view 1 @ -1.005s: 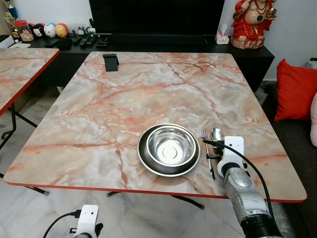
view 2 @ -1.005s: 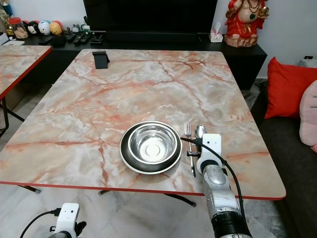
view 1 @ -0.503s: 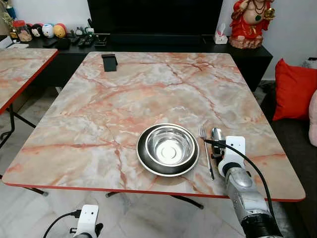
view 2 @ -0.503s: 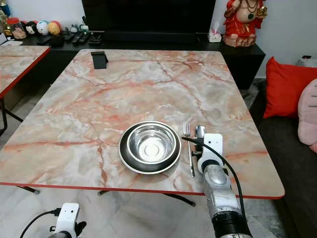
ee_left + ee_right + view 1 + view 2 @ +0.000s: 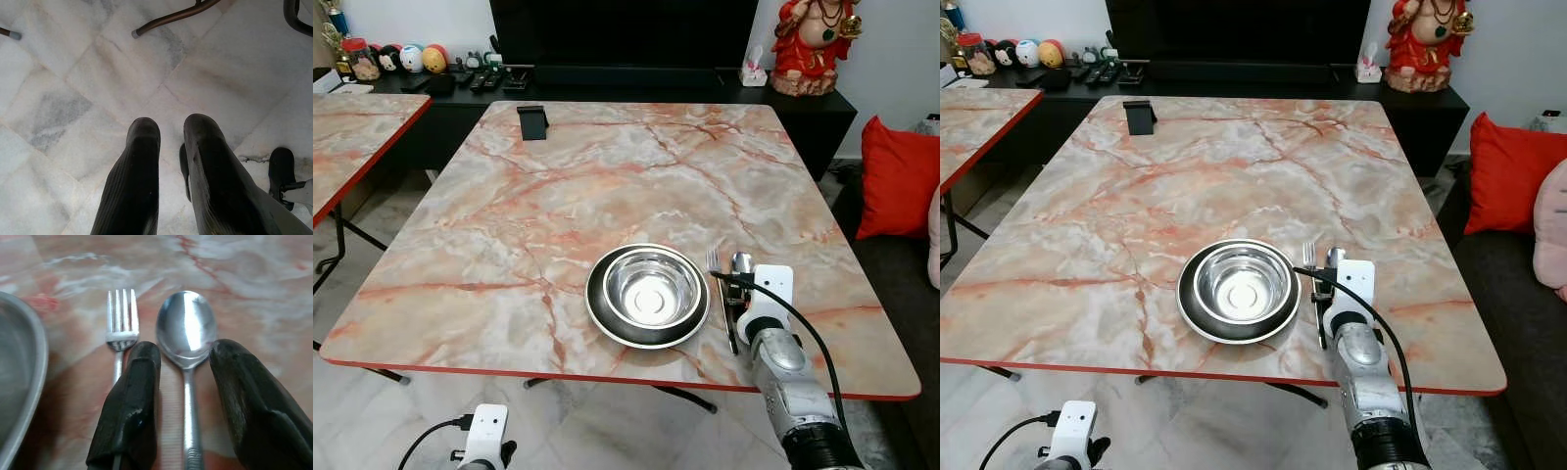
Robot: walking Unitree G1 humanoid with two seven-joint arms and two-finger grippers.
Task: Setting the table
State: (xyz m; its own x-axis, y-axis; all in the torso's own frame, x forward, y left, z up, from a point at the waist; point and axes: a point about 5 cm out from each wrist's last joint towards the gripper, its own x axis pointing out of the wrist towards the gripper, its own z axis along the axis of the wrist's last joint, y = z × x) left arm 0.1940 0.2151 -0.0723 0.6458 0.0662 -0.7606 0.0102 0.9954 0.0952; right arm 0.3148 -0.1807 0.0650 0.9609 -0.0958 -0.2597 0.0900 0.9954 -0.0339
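On marble table (image 5: 607,186) w/ red edge: bowl (image 5: 648,289), fork (image 5: 717,284), spoon (image 5: 187,338).

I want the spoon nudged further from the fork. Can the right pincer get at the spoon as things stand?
Probably yes. The right pincer is open, one finger on each side of the spoon handle. The fork lies close beside one finger, so that could get bumped.

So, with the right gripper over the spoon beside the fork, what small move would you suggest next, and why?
Probably lift the right gripper straight up and away. Its fingers stand open on either side of the spoon, which lies flat on the table parallel to the fork, right of the bowl, so it looks placed.
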